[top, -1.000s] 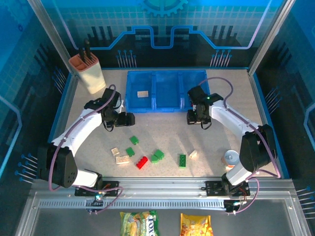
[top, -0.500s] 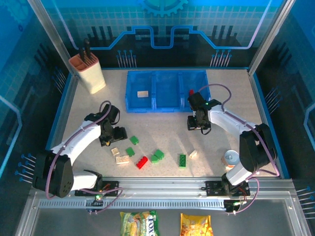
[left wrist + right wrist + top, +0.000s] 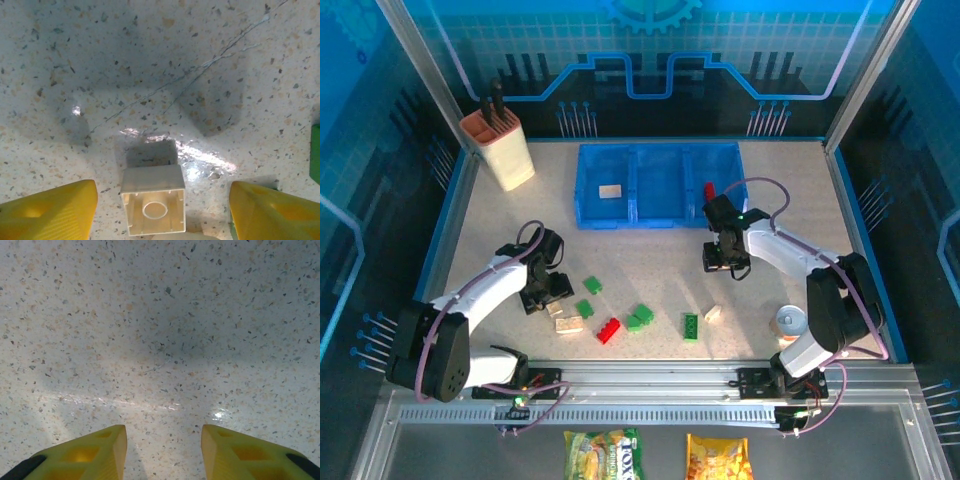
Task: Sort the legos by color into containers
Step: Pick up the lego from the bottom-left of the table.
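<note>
Since a second ago my left arm has swung back from the containers, and the left gripper now straddles a cream lego on the table, just left of the other legos. It lies hollow side up with one round tube showing. It's nearly square, so I see no clear long axis, and its edges run about square to the gripper. The jaws are half-spread with gaps on both sides, gripping nothing. My right gripper stands partly open over bare table, holding nothing.

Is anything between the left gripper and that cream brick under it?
Nothing visible does. The cream brick lies hollow side up on the table between the left gripper's open fingers, with a gap on each side. A green brick sits at the wrist view's right edge, outside the fingers.
</note>
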`<state>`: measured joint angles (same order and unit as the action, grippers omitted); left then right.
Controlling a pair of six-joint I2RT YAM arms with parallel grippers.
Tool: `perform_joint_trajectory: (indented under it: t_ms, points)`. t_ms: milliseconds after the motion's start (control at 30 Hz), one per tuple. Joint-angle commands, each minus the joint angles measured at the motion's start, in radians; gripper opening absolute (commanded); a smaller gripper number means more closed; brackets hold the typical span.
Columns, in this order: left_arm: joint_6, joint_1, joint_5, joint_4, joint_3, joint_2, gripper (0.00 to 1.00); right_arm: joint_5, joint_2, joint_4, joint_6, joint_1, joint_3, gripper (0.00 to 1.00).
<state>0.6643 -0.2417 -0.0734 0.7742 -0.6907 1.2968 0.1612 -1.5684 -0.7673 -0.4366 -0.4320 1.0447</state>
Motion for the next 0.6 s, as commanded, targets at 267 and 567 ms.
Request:
perform_joint_trajectory:
  t_ms: [267,567]
  points:
    - [0.043,-0.044,-0.003,-0.01,0.035,0.027,0.63,0.023,0.019,-0.006,0.017,-0.006,0.012,0.44]
    - [0.055,-0.077,-0.013,-0.02,0.042,0.065,0.55,0.015,0.026,-0.004,0.011,-0.005,0.004,0.44]
